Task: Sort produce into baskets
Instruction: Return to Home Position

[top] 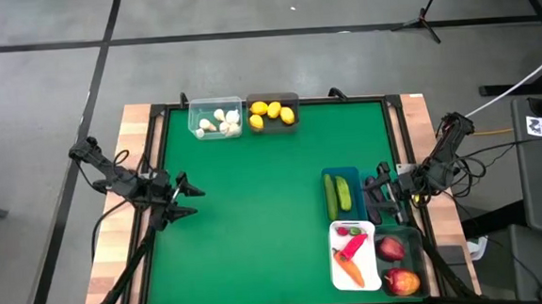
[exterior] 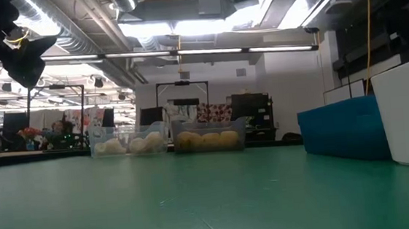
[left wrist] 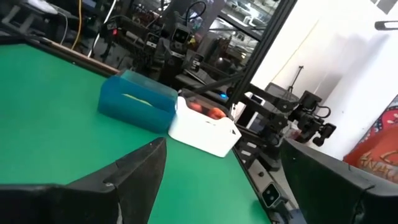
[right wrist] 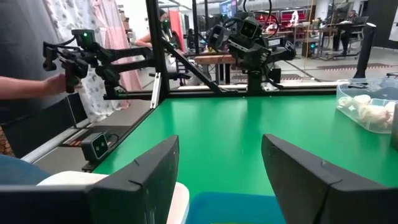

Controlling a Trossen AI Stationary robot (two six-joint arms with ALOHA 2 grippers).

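Note:
A clear basket (top: 216, 118) at the far edge holds white bulbs (top: 220, 122). A dark grey basket (top: 274, 113) beside it holds yellow lemons (top: 271, 112). At the right, a blue basket (top: 341, 193) holds green cucumbers (top: 338, 195), a white basket (top: 355, 255) holds a red pepper and an orange carrot (top: 351, 272), and a dark translucent basket (top: 400, 262) holds red apples (top: 396, 265). My left gripper (top: 195, 200) is open and empty near the table's left edge. My right gripper (top: 376, 197) is open and empty, just right of the blue basket.
A black frame (top: 268, 103) rims the green mat (top: 256, 219); wooden strips (top: 116, 237) flank it. In the right wrist view a person's arm (right wrist: 25, 87) shows beyond the table's left side. The mat's middle and near left hold nothing.

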